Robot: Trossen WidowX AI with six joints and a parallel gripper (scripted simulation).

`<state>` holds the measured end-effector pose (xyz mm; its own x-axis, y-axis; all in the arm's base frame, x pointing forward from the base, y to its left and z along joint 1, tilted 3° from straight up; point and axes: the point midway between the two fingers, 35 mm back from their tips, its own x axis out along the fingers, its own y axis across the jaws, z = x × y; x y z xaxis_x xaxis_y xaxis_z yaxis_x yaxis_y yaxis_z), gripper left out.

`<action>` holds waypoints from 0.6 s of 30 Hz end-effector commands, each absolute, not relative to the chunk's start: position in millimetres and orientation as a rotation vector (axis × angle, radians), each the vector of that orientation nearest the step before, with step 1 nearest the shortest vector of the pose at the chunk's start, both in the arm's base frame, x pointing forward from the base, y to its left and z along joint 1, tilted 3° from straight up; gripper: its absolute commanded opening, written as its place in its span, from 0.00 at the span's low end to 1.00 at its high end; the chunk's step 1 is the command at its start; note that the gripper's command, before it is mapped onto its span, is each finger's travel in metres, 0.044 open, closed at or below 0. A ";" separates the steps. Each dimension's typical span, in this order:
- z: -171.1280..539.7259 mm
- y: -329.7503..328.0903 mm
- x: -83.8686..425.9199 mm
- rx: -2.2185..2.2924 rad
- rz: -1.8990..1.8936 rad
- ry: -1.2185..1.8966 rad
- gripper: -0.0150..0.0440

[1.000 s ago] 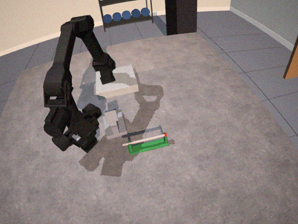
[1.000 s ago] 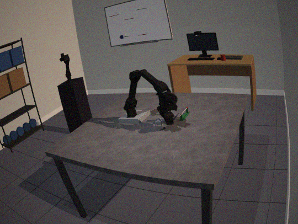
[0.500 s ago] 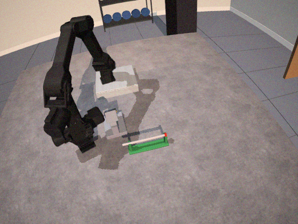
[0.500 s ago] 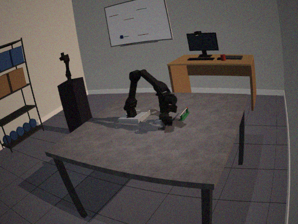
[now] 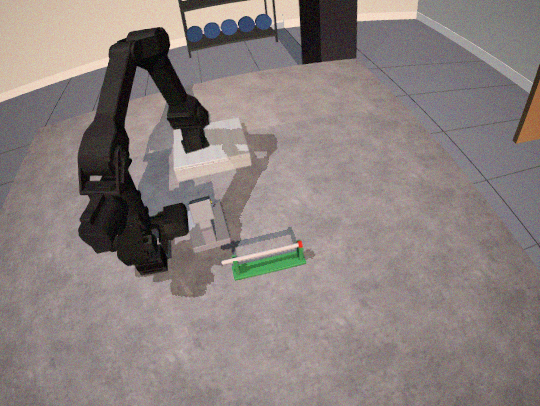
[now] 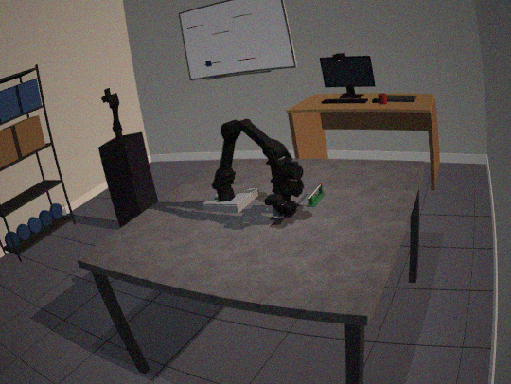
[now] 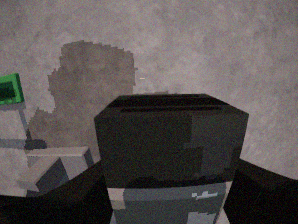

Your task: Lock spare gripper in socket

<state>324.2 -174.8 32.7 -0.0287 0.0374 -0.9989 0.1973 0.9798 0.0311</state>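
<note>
The arm's gripper [image 5: 151, 254] [image 6: 284, 206] [image 7: 164, 153] is reaching low over the worktop [image 5: 350, 300] [image 6: 237, 255] [image 7: 225, 45], and its fingers are clamping the spare gripper [image 5: 151, 264] [image 7: 164, 153], a dark block with a paler grey section below it. In the wrist view the dark block is filling the space between the fingers, one finger showing at either side. Whether the underside of the block is touching the worktop, I cannot tell.

Just beside the fingers, on the left in the wrist view, the grey mount [image 5: 222, 225] [image 7: 84, 156] is standing on the worktop. The spare gripper is sitting outside it, undocked. Past the mount from the fingers, a green stand [image 5: 270, 268] [image 6: 316, 199] [image 7: 19, 90] is resting on the worktop; only its near end is showing at the left edge of the wrist view. The pale lock pin [image 5: 262, 254] [image 6: 313, 192] is lying lengthwise over this stand, its red end farthest from the fingers and its plain end pointing back toward the mount's side. The pin is lying well apart from the fingers and out of the mount's socket.

Behind the fingers, on the other side of the mount from the green stand, the black arm [image 5: 107, 145] [image 6: 228, 153] is rising from a pale, flat base block [image 5: 212, 170] [image 6: 246, 203], arching up and bending down again to the fingers. In the top view its shadow is falling across the worktop around the mount and in front of the fingers.
</note>
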 end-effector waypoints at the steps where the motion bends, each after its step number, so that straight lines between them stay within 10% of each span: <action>1: 37.6 -176.1 324.5 0.262 -0.221 1.577 0.25; 18: 38.4 -177.3 321.6 0.595 -0.562 1.517 0.25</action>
